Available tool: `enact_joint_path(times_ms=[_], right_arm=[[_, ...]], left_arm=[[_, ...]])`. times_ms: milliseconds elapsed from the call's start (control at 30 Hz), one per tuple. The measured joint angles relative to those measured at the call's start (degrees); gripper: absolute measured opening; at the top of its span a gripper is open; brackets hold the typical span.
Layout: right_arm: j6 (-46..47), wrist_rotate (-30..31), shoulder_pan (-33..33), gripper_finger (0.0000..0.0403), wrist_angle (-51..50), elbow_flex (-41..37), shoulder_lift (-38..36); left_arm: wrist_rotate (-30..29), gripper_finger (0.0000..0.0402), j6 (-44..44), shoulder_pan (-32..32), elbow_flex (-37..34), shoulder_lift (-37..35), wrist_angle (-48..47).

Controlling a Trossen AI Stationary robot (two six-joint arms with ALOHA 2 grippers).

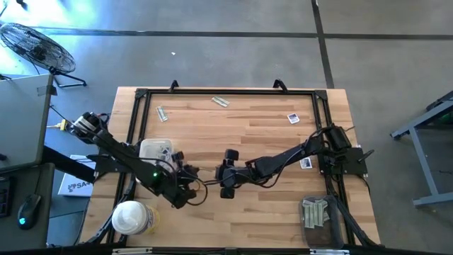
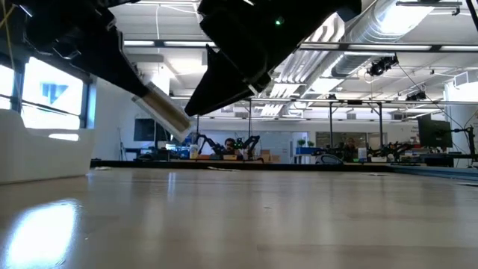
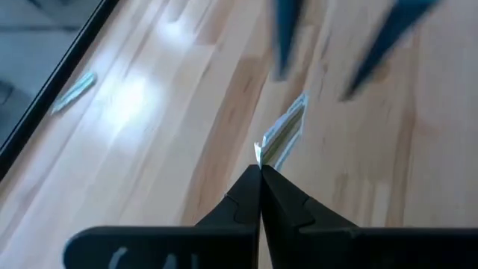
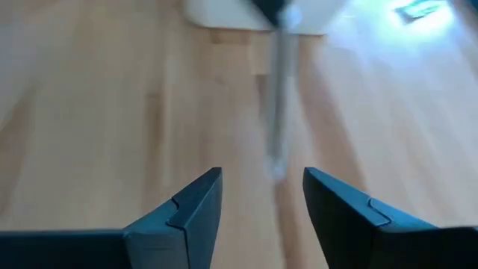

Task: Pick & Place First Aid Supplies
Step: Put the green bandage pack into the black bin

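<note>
Left gripper (image 3: 260, 173): jaws clamped on a strip (image 3: 282, 136), lifted off the counter (image 1: 262, 134).
Right gripper (image 4: 261, 196): jaws apart, facing the strip.
Handover: close squarely on the free end before releasing.

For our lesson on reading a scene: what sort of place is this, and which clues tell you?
Probably a robotics lab or workshop in an open industrial hall: exposed ceiling ducts, rows of workbenches with equipment behind, and a concrete floor around the wooden table.
</note>
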Motion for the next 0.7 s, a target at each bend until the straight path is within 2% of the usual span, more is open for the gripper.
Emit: enact_joint_path(times_ms=[100,167,333,500,600,700], right_arm=[[1.15,4.22,0.00,0.0183,-0.07,0.00,0.00],[1.07,4.72,0.00,0.0183,-0.09,0.00,0.00],[0.79,0.28,0.00,0.0183,0.02,0.00,0.00],[0.12,-0.73,0.04,0.0181,-0.69,0.00,0.00],[1.11,-0.21,0.02,0.0163,-1.74,0.00,0.00],[1.22,0.68,-0.05,0.0124,-2.18,0.00,0.00]], left_arm=[[-0.33,0.0001,4.06,0.00,-1.18,0.84,4.85],[-1.10,0.0000,6.11,-0.02,-1.26,1.31,8.45],[-2.36,0.0000,9.56,0.01,-1.33,1.29,11.58],[-3.25,0.0000,10.59,0.00,-1.33,1.29,13.74],[-3.27,0.0000,10.65,0.00,-1.33,1.29,13.79],[-3.27,0.0000,10.69,0.00,-1.33,1.29,13.47]])
